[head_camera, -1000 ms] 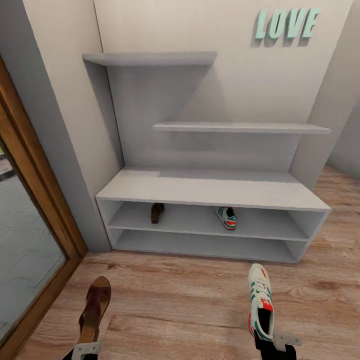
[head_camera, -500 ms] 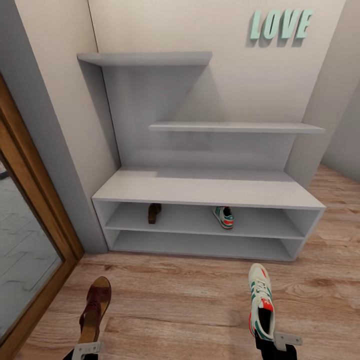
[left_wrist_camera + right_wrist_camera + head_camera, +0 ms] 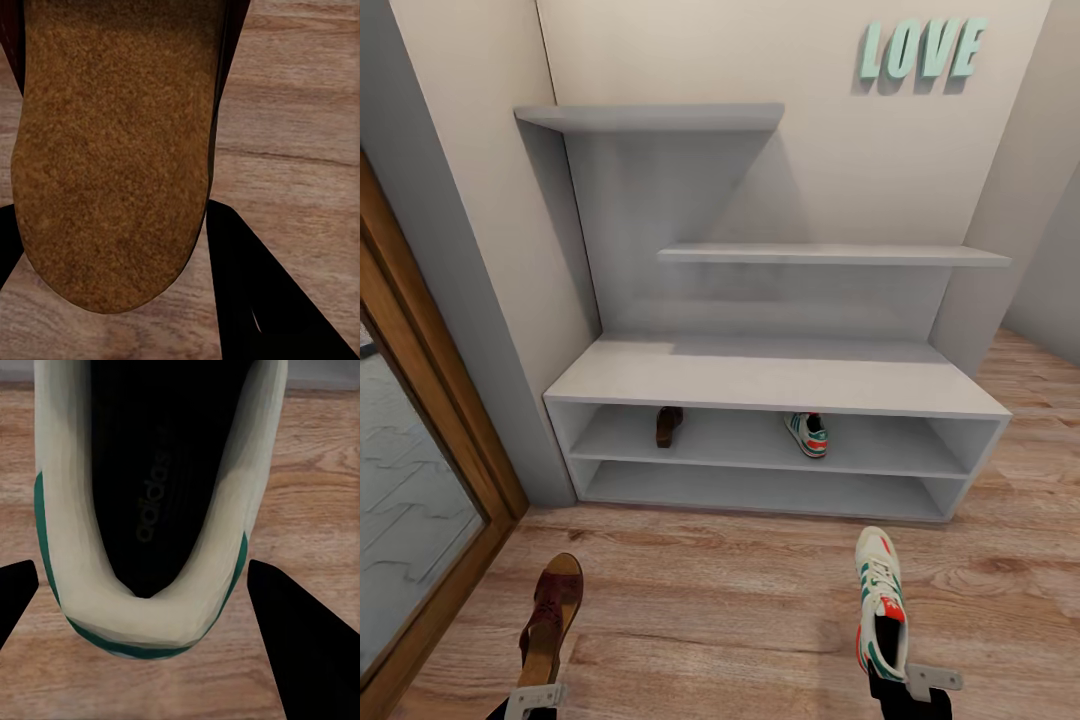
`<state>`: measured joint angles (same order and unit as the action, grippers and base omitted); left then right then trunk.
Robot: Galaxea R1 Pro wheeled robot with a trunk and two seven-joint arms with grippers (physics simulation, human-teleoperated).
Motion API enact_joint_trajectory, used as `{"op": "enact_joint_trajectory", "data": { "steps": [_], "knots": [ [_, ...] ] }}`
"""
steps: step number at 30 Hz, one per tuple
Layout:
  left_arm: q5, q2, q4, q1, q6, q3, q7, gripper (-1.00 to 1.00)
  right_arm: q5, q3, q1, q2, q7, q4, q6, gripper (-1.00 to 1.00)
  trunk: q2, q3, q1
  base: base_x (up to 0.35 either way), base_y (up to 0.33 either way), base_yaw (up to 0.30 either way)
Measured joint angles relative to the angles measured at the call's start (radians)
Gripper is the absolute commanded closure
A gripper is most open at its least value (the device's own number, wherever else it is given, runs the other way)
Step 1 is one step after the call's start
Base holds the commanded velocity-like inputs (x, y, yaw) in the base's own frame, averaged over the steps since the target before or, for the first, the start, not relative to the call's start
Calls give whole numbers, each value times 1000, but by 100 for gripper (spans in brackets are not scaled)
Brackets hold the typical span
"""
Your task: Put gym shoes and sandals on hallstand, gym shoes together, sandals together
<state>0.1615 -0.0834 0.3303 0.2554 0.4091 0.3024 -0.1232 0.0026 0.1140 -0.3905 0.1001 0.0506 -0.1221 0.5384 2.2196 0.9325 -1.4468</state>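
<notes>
— What is seen around the hallstand?
— A wood-framed glass door at the left, two wall shelves above, teal LOVE letters far right. Nothing blocks its open front.

— How many shoes are counted?
— Two sandals: one on the upper shelf, one clenched in the left tool. Two gym shoes: one shelved, one grasped by the right tool, both held above the floor.

— What differs from half a second ago?
— No visible change in where the gym shoe is held.
</notes>
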Motion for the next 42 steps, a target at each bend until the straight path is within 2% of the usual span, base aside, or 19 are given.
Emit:
{"op": "enact_joint_trajectory", "data": {
  "steps": [16, 21, 23, 25, 29, 31, 33, 34, 36, 37, 39, 42],
  "knots": [
    [7, 11, 9, 17, -24, -5, 2, 100, -3, 4, 0, 19, 6, -2, 1, 100, 0, 0, 0, 0, -11, 0],
    [8, 20, 15, 78, -75, -6, 1, 100, -3, 4, 0, 24, 6, 0, 0, 100, 0, 0, 0, 0, -2, 0],
    [9, 22, 16, 114, -126, -6, -3, 100, -5, 6, 0, 31, 7, 0, 0, 100, 0, 0, 0, 0, 0, 0],
    [8, 26, 17, 163, -206, -8, -7, 100, -6, 8, 0, 47, 7, 1, 0, 100, 0, 0, 0, 0, 0, 0],
    [11, 45, 18, 223, -302, -17, -9, 100, -6, 6, 0, 61, 6, 1, 0, 100, 0, 0, 0, 0, 0, 0],
    [23, 60, 19, 269, -367, -52, -9, 100, -6, 5, 0, 66, 6, 2, -1, 100, 0, 0, 0, 0, 0, 0],
    [39, 78, 17, 318, -431, -104, -7, 100, -5, 4, 0, 67, 6, 3, -1, 100, 0, 0, 0, 0, 0, 0],
    [47, 96, 14, 357, -494, -142, -6, 100, -5, 4, 0, 68, 6, 3, -2, 100, 0, 0, 0, 0, 0, 0],
    [50, 113, 15, 395, -565, -165, -6, 100, -5, 4, 0, 68, 6, 4, -1, 100, 0, 0, 0, 0, 0, 0],
    [49, 130, 11, 443, -650, -182, -8, 100, -5, 4, 0, 69, 7, 6, -2, 100, 0, 0, 0, 0, 0, 0],
    [52, 138, 16, 495, -711, -186, -7, 100, -6, 4, 0, 68, 8, 29, -2, 100, 0, 0, 0, 0, 0, 0],
    [52, 143, 16, 553, -748, -187, -6, 100, -6, 4, 0, 67, 8, 61, -1, 100, 0, 0, 0, 0, 0, 0]
  ]
}}
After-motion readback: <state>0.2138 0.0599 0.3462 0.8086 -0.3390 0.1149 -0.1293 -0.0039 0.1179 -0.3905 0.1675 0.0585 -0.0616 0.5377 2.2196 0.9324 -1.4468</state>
